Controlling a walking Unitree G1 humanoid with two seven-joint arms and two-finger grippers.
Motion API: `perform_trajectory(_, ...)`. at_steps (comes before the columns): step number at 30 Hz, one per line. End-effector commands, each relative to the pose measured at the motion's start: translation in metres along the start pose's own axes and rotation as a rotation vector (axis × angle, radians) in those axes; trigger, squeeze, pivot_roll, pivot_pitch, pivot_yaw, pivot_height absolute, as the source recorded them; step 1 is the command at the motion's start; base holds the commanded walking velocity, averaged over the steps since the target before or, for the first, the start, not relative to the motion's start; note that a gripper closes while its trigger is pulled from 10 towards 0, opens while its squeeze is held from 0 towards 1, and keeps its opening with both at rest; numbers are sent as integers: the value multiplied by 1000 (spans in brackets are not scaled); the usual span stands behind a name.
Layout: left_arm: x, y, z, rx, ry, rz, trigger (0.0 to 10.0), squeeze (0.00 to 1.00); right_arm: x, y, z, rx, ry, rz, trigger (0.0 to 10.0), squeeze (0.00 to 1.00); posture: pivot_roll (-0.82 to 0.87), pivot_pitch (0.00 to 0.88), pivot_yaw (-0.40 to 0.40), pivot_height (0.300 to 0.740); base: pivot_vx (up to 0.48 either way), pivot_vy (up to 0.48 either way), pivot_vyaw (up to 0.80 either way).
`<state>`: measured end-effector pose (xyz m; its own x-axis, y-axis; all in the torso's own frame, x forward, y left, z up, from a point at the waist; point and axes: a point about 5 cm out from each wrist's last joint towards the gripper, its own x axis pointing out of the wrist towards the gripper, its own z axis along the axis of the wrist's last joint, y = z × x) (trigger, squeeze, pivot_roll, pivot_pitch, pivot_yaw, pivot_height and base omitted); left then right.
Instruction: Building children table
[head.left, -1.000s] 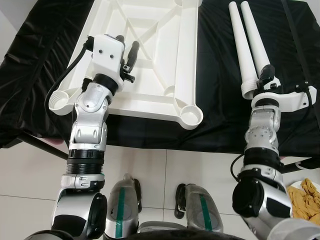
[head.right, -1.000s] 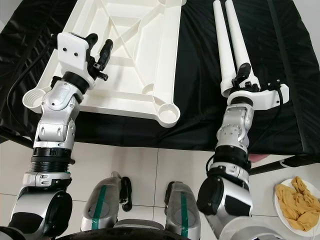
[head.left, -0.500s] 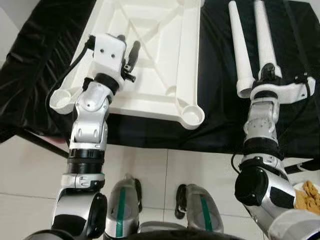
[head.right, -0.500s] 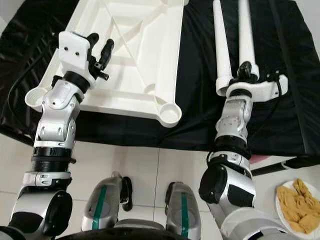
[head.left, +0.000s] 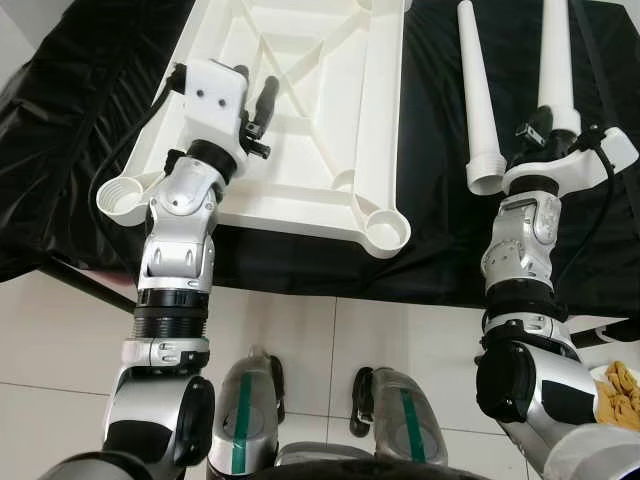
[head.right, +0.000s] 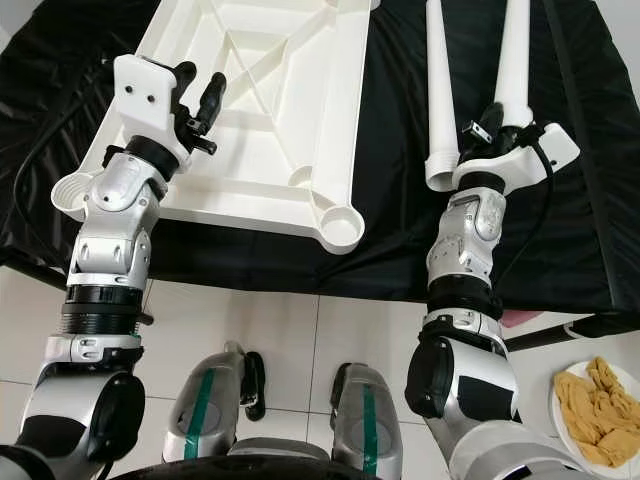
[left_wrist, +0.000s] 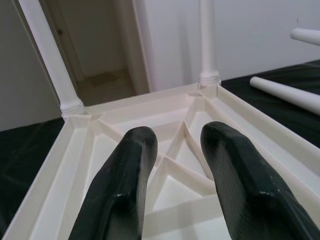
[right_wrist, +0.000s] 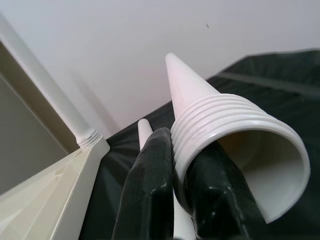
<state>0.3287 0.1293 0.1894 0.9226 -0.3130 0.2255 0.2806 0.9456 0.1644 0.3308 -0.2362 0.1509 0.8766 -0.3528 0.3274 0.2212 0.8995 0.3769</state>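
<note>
Right claw clamping table leg rim

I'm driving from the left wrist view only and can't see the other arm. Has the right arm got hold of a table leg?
Observer: Yes, the right gripper has its jaws shut on the threaded wide end of one white leg.
Operator: Where's the other loose leg?
Observer: The second leg lies on the black cloth, just left of the held one.
Operator: Any sockets free near the robot?
Observer: On the upturned tabletop, the near right socket and the near left socket are both empty.
</note>
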Motion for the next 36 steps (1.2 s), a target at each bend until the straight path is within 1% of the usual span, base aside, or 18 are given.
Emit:
perform_trajectory(1, 1, 8, -2, -24, 16, 85, 10000, 0, 6, 12, 14, -51, -92, 43, 10000, 0, 68, 0, 33, 740, 0, 0, 0)
perform_trajectory(2, 2, 10, 0, -103, 7, 41, 10000, 0, 7, 21, 21, -94, -150, 81, 10000, 0, 69, 0, 30, 740, 0, 0, 0)
perform_trajectory(5, 3, 10, 1, -134, 2, 21, 10000, 0, 8, 24, 23, -106, -166, 95, 10000, 0, 69, 0, 30, 740, 0, 0, 0)
perform_trajectory(6, 5, 12, 3, -196, 15, 6, 10000, 0, 8, 35, 34, -114, -241, 143, 10000, 0, 69, 0, 32, 740, 0, 0, 0)
perform_trajectory(7, 6, 13, 4, -232, 17, -5, 10000, 0, 8, 41, 38, -113, -269, 165, 10000, 0, 69, 0, 32, 740, 0, 0, 0)
perform_trajectory(8, 6, 13, 4, -232, 17, -5, 10000, 0, 8, 41, 38, -113, -269, 165, 10000, 0, 69, 0, 32, 740, 0, 0, 0)
perform_trajectory(9, 9, 12, 5, -285, 26, -50, 10000, 0, 8, 52, 46, -135, -323, 206, 10000, 0, 70, 0, 33, 740, 0, 0, 0)
perform_trajectory(16, 11, 8, 10, -332, 20, -133, 10000, 0, 5, 68, 52, -182, -389, 261, 10000, 0, 68, 0, 36, 740, 0, 0, 0)
perform_trajectory(19, 11, -3, 16, -367, 37, -314, 10000, 0, 1, 87, 58, -220, -466, 324, 10000, 0, 66, 0, 41, 740, 0, 0, 0)
perform_trajectory(21, 11, -3, 16, -367, 37, -314, 10000, 0, 1, 87, 58, -220, -466, 324, 10000, 0, 66, 0, 41, 740, 0, 0, 0)
perform_trajectory(23, 10, -9, 20, -384, 49, -400, 10000, 0, 0, 97, 61, -224, -486, 365, 10000, 0, 65, 0, 40, 740, 0, 0, 0)
perform_trajectory(24, 10, -9, 20, -384, 49, -400, 10000, 0, 0, 97, 61, -224, -486, 365, 10000, 0, 65, 0, 40, 740, 0, 0, 0)
perform_trajectory(28, 9, -11, 26, -408, 49, -503, 10000, 0, -2, 108, 67, -223, -514, 428, 10000, 0, 62, 0, 43, 740, 0, 0, 0)
perform_trajectory(29, 9, -11, 26, -408, 49, -503, 10000, 0, -2, 108, 67, -223, -514, 428, 10000, 0, 62, 0, 43, 740, 0, 0, 0)
perform_trajectory(30, 8, -11, 29, -422, 52, -532, 10000, 78, -4, 112, 68, -232, -524, 452, 10000, 0, 61, 0, 43, 740, 0, 0, 0)
perform_trajectory(31, 8, -11, 30, -427, 54, -558, 10000, 447, -6, 115, 68, -242, -531, 476, 10000, 0, 59, 0, 45, 740, 0, 0, 0)
perform_trajectory(32, 8, -10, 32, -442, 61, -579, 10000, 1000, -8, 118, 67, -253, -536, 504, 10000, 0, 59, 0, 46, 740, 0, 0, 0)
perform_trajectory(36, 8, -8, 36, -471, 66, -611, 10000, 1000, -12, 122, 65, -270, -538, 543, 10000, 0, 59, 0, 45, 740, 0, 0, 0)
